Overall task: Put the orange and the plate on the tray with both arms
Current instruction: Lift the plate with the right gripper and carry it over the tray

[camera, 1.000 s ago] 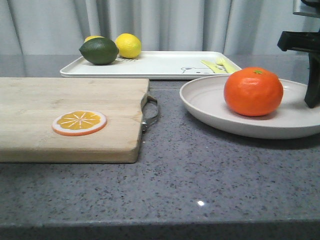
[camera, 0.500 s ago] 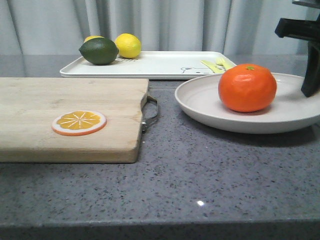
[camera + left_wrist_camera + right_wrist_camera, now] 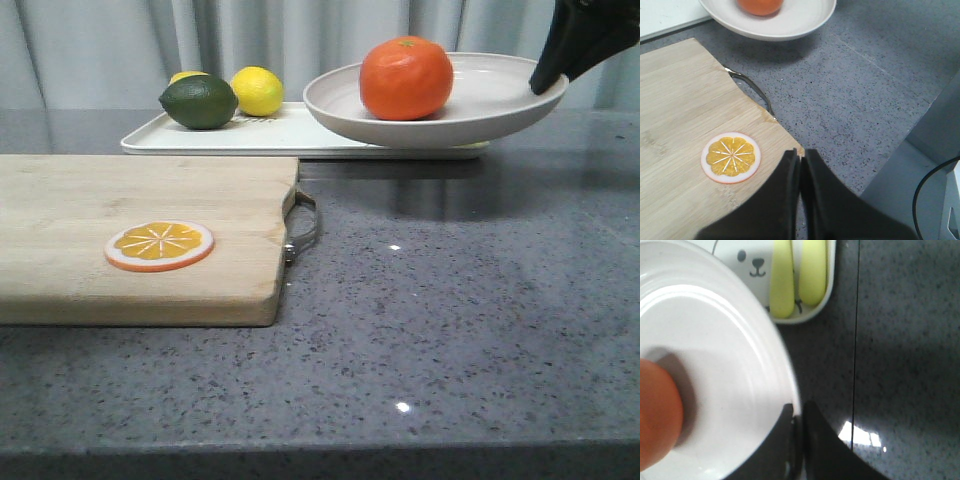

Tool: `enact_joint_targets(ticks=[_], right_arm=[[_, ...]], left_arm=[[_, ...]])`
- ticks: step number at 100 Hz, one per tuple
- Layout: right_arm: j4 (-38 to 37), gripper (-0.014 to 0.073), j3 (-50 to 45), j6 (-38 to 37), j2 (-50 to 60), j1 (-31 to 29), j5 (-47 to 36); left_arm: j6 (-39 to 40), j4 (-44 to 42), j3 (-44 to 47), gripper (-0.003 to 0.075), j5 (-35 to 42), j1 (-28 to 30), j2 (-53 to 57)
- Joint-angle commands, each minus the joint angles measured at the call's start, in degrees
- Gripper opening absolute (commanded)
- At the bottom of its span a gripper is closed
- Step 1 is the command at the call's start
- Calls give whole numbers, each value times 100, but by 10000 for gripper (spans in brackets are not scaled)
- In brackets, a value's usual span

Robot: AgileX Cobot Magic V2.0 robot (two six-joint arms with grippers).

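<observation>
The orange (image 3: 405, 78) lies in the off-white plate (image 3: 500, 108), which hangs in the air above the right part of the white tray (image 3: 290, 135). My right gripper (image 3: 552, 85) is shut on the plate's right rim and holds it up; in the right wrist view its fingers (image 3: 799, 416) clamp the rim of the plate (image 3: 715, 355), with the orange (image 3: 657, 415) at the edge and the tray's bear drawing (image 3: 752, 262) beyond. My left gripper (image 3: 801, 157) is shut and empty over the near corner of the cutting board. The plate (image 3: 805, 20) and orange (image 3: 760, 5) show far off there.
A wooden cutting board (image 3: 120, 230) with a flat orange slice (image 3: 159, 245) lies at the left. A dark green lime (image 3: 198, 101) and a yellow lemon (image 3: 256, 90) sit on the tray's left end. Two pale yellow utensils (image 3: 795, 275) lie on the tray's right end.
My right gripper has lifted the plate with the orange off the table and carried it up, back and to the left, over the tray. The left arm's side looks unchanged.
</observation>
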State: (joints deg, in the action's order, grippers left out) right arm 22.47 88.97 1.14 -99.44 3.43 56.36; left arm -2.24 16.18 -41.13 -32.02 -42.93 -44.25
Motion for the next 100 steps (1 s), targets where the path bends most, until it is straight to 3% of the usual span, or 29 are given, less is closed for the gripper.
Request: enact_joint_targets(ticks=[1, 51, 79, 100], right_arm=[[275, -61, 741, 75, -152, -14, 16], [920, -61, 4002, -21, -2242, 27, 670], [937, -61, 5162, -114, -3112, 264, 623], [937, -61, 5519, -153, -3480, 271, 556]], left_arm=[[37, 92, -166, -19, 408, 6, 28], [37, 82, -142, -19, 545, 6, -5], [37, 82, -142, -19, 627, 6, -210], [37, 82, -142, -19, 675, 6, -322]])
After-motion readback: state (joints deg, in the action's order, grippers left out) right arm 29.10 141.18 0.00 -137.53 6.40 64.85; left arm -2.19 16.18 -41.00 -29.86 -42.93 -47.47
